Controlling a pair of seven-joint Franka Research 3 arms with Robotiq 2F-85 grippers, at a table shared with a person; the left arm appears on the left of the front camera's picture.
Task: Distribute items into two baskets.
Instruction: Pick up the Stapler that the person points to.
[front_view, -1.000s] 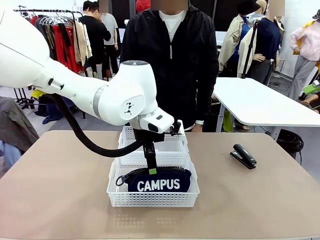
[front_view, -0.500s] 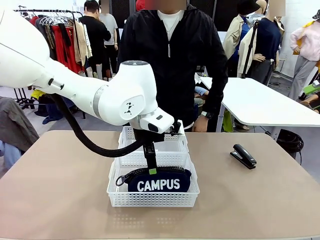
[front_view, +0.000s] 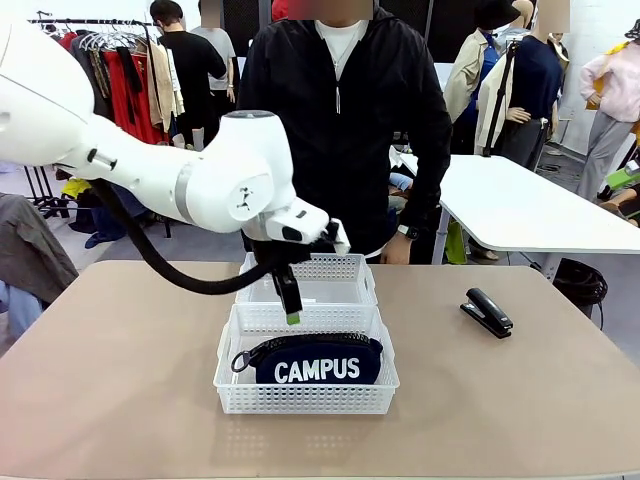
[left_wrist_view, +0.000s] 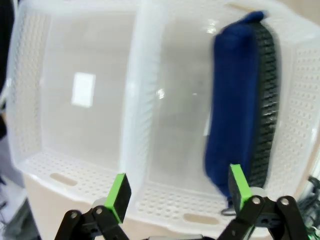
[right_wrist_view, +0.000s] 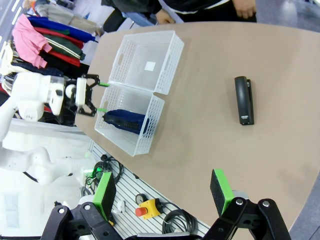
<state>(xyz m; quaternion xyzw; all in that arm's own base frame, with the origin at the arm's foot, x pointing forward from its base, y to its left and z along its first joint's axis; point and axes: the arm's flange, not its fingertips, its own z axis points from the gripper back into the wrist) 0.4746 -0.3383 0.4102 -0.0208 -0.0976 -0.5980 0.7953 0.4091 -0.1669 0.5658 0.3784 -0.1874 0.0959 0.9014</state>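
The pouch (front_view: 316, 362) lies in the near basket (front_view: 300, 400) under the wide, empty left gripper (left_wrist_view: 179, 189). The stapler (front_view: 487, 311) — on the table (front_view: 120, 350) — is best gripped squarely by the wide right gripper (right_wrist_view: 162, 192).

Tan table (front_view: 110, 390), plain matte top. Two white lattice baskets mid-table, long sides touching: near basket (front_view: 300, 398) on robot's side, far basket (front_view: 345, 266) on person's side. Black stapler (front_view: 487, 312) flat on bare top, right of baskets, well apart, roughly level with seam between them.
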